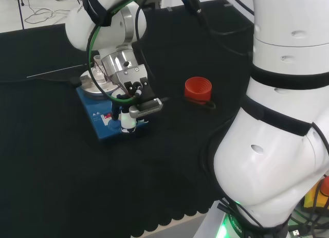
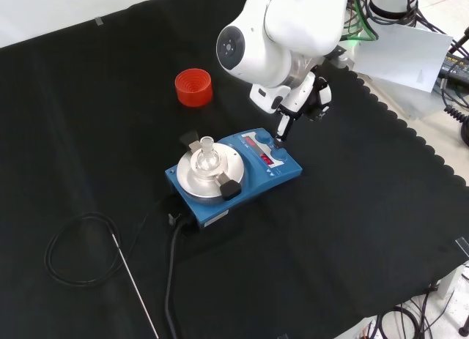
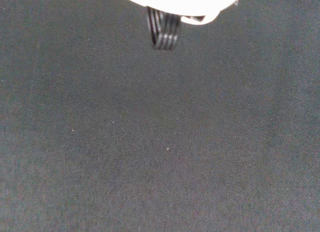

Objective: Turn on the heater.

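Note:
The heater (image 2: pixel 245 187) is a blue box with a round metal plate (image 2: pixel 192 179) and a front panel with a red display (image 2: pixel 265 159). A small clear glass flask (image 2: pixel 207 156) stands on the plate. My hand (image 2: pixel 311 99) hangs over the panel's end, one straight finger (image 2: pixel 280 134) pointing down with its tip at the panel beside the display; the other fingers look folded back. In the head view the hand (image 1: pixel 135 95) covers the heater (image 1: pixel 107 121) front, with the flask (image 1: pixel 97 76) behind it. The wrist view holds black cloth and a dark ribbed piece of the hand (image 3: pixel 162 27).
A red ribbed ring (image 2: pixel 193 86) sits on the cloth beyond the heater, to its right in the head view (image 1: pixel 198 88). A black cable (image 2: pixel 72 245) loops from the heater's back, and a thin metal rod (image 2: pixel 138 289) lies beside it.

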Motion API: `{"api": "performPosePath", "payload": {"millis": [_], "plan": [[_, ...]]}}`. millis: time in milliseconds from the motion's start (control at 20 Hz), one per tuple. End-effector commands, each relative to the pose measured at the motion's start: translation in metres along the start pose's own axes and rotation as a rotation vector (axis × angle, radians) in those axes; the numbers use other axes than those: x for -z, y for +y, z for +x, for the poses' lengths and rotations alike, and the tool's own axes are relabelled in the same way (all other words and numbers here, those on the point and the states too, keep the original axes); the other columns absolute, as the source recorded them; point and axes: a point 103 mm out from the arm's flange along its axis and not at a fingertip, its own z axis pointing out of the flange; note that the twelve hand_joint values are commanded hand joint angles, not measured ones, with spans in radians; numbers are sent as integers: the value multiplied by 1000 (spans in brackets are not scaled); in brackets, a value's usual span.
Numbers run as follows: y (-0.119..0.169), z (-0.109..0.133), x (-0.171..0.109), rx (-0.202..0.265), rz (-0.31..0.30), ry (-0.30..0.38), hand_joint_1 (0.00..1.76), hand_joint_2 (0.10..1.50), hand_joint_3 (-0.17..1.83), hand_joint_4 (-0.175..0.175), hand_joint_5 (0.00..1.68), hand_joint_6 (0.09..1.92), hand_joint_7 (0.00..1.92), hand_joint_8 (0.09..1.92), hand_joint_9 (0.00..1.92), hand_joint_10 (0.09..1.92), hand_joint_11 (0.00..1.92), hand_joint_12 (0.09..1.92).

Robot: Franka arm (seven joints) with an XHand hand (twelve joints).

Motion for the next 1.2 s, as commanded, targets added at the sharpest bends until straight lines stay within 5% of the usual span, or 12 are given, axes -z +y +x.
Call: {"api": "performPosePath", "payload": {"millis": [50,1200], "plan": [[4,0,-1,1,5,-3,1389,652,1048,-24,322,87,1414,1499,1445,1389,1120,1306],[5,-4,3,0,3,0,1387,641,1071,-27,353,87,1417,1503,1447,1391,1125,1311]]}}
